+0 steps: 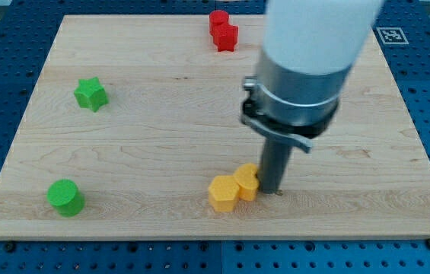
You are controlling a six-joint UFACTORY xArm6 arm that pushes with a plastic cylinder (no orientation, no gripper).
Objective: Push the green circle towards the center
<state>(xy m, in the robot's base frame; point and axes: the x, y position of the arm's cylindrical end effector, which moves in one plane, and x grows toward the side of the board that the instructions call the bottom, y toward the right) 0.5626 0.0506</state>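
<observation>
In the camera view, my tip (pixel 270 190) is seen touching the yellow blocks (pixel 232 187); no fingers exist. The green circle (pixel 65 197) lies well apart, bottom left. An approach behind it is still needed.

**One camera, looking down from the near edge**

A single view is looking down at a slant from above the wooden board (pixel 161 114), taking in nearly all four corners; its mount is seemingly sitting behind the bottom edge, fairly close.
</observation>
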